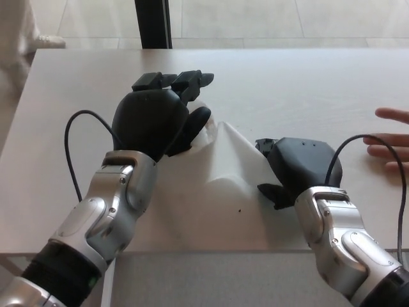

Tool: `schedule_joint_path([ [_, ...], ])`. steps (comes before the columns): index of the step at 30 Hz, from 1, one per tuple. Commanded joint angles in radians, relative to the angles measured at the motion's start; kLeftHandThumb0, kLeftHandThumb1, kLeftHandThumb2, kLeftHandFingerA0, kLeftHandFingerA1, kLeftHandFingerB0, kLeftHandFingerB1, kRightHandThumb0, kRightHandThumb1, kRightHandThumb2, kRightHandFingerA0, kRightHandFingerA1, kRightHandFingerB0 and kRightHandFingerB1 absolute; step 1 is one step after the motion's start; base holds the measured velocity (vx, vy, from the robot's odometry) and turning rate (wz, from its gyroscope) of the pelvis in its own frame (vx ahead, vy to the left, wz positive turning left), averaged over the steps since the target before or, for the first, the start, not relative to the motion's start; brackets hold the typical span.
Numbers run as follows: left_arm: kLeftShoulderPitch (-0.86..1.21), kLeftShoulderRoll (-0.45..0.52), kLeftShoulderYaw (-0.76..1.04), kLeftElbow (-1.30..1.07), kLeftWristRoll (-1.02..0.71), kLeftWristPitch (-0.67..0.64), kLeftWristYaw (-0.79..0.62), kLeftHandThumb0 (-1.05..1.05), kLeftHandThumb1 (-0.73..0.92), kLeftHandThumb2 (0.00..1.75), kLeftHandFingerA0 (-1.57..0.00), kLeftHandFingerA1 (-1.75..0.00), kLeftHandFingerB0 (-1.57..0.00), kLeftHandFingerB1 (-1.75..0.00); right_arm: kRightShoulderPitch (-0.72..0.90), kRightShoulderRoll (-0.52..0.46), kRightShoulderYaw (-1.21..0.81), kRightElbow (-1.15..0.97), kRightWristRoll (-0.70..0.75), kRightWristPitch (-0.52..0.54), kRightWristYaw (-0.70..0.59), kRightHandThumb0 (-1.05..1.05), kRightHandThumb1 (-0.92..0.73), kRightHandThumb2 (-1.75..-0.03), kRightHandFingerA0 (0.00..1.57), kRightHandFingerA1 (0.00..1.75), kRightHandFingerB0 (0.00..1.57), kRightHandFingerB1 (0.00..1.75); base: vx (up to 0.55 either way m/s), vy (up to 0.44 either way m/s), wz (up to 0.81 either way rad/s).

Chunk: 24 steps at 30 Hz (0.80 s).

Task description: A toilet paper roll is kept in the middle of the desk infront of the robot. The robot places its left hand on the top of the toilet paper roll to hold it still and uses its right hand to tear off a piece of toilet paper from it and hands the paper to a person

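My left hand lies over the top of the white toilet paper roll, covering most of it; only a sliver of the roll shows past the fingers. A loose white strip of toilet paper runs from the roll rightwards across the desk. My right hand sits on the strip's far end, its fingers closed on the paper there. The strip rises in a fold between the two hands.
A person's hand rests open at the desk's right edge, beyond my right hand. The pale desk stretches behind. A dark post stands past the far edge. A pale cloth or figure shows at the top left.
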Motion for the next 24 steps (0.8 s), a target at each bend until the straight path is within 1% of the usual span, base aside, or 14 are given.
schedule_joint_path([
  [1,0.121,-0.003,-0.025,0.090,0.000,0.043,-0.066,-0.36,0.78,0.69,-0.25,-0.41,-0.31,-0.38,0.151,0.148,-0.271,-0.020,0.192,-0.188,-0.306,-0.28,-0.83,-0.74,0.86,1.75,0.66,1.52,0.00,0.000,0.00],
  [3,0.126,-0.001,-0.024,0.087,-0.005,0.042,-0.078,-0.36,0.78,0.68,-0.24,-0.39,-0.30,-0.38,0.162,0.213,-0.356,-0.033,0.272,-0.261,-0.314,-0.25,-0.80,-0.82,0.84,1.75,0.68,1.54,0.00,0.000,0.00],
  [4,0.129,-0.003,-0.023,0.089,-0.008,0.041,-0.079,-0.37,0.79,0.67,-0.25,-0.38,-0.30,-0.36,0.167,0.251,-0.402,-0.050,0.319,-0.280,-0.303,-0.25,-0.73,-0.94,0.85,1.75,0.71,1.53,0.00,0.000,0.00],
  [6,0.132,-0.003,-0.026,0.094,-0.005,0.031,-0.072,-0.38,0.80,0.67,-0.25,-0.39,-0.31,-0.36,0.156,0.299,-0.462,-0.060,0.376,-0.330,-0.290,-0.27,-0.66,-0.96,0.89,1.73,0.74,1.52,0.00,0.000,0.00],
  [7,0.134,-0.003,-0.027,0.087,-0.004,0.045,-0.081,-0.38,0.81,0.67,-0.24,-0.39,-0.30,-0.36,0.151,0.319,-0.485,-0.067,0.400,-0.344,-0.267,-0.26,-0.58,-1.07,0.89,1.74,0.75,1.55,0.00,0.000,0.00],
  [8,0.134,-0.002,-0.026,0.088,-0.004,0.044,-0.081,-0.38,0.81,0.67,-0.24,-0.39,-0.30,-0.36,0.151,0.325,-0.492,-0.063,0.394,-0.349,-0.263,-0.26,-0.58,-1.07,0.89,1.74,0.75,1.55,0.00,0.000,0.00],
  [11,0.133,0.001,-0.033,0.099,0.004,0.034,-0.075,-0.38,0.82,0.70,-0.23,-0.40,-0.29,-0.37,0.111,0.405,-0.571,-0.135,0.456,-0.281,-0.222,-0.22,-0.52,-1.15,0.96,1.69,0.79,1.53,0.00,0.000,0.00],
  [13,0.134,0.002,-0.032,0.100,0.000,0.028,-0.075,-0.38,0.81,0.71,-0.23,-0.40,-0.29,-0.38,0.093,0.463,-0.632,-0.172,0.530,-0.273,-0.201,-0.16,-0.42,-1.34,0.99,1.74,0.82,1.55,0.00,0.000,0.00],
  [14,0.134,0.002,-0.032,0.099,-0.001,0.027,-0.075,-0.38,0.81,0.71,-0.23,-0.40,-0.29,-0.38,0.092,0.471,-0.641,-0.174,0.530,-0.274,-0.196,-0.16,-0.42,-1.34,0.99,1.74,0.82,1.55,0.00,0.000,0.00],
  [15,0.136,0.000,-0.032,0.098,0.000,0.029,-0.071,-0.38,0.80,0.71,-0.23,-0.41,-0.29,-0.38,0.077,0.508,-0.682,-0.202,0.576,-0.239,-0.192,-0.13,-0.41,-1.43,1.04,1.73,0.88,1.52,0.00,0.000,0.00],
  [16,0.138,-0.002,-0.032,0.099,0.000,0.029,-0.067,-0.38,0.80,0.71,-0.24,-0.41,-0.29,-0.38,0.066,0.534,-0.710,-0.225,0.610,-0.213,-0.184,-0.11,-0.47,-1.42,1.07,1.75,0.89,1.53,0.00,0.000,0.00],
  [19,0.139,-0.004,-0.035,0.100,0.005,0.034,-0.065,-0.38,0.80,0.71,-0.24,-0.41,-0.29,-0.38,0.057,0.558,-0.741,-0.254,0.639,-0.193,-0.161,-0.09,-0.48,-1.43,1.09,1.75,0.90,1.53,0.00,0.000,0.00],
  [21,0.139,-0.003,-0.037,0.104,0.007,0.036,-0.064,-0.37,0.79,0.73,-0.25,-0.41,-0.29,-0.39,0.060,0.564,-0.744,-0.272,0.660,-0.198,-0.144,-0.12,-0.45,-1.41,1.09,1.75,0.83,1.64,0.00,0.000,0.00],
  [24,0.139,-0.002,-0.036,0.112,0.004,0.027,-0.060,-0.38,0.79,0.75,-0.24,-0.43,-0.29,-0.40,0.063,0.575,-0.754,-0.298,0.691,-0.208,-0.132,-0.14,-0.43,-1.38,1.12,1.75,0.86,1.62,0.00,0.000,0.00],
])
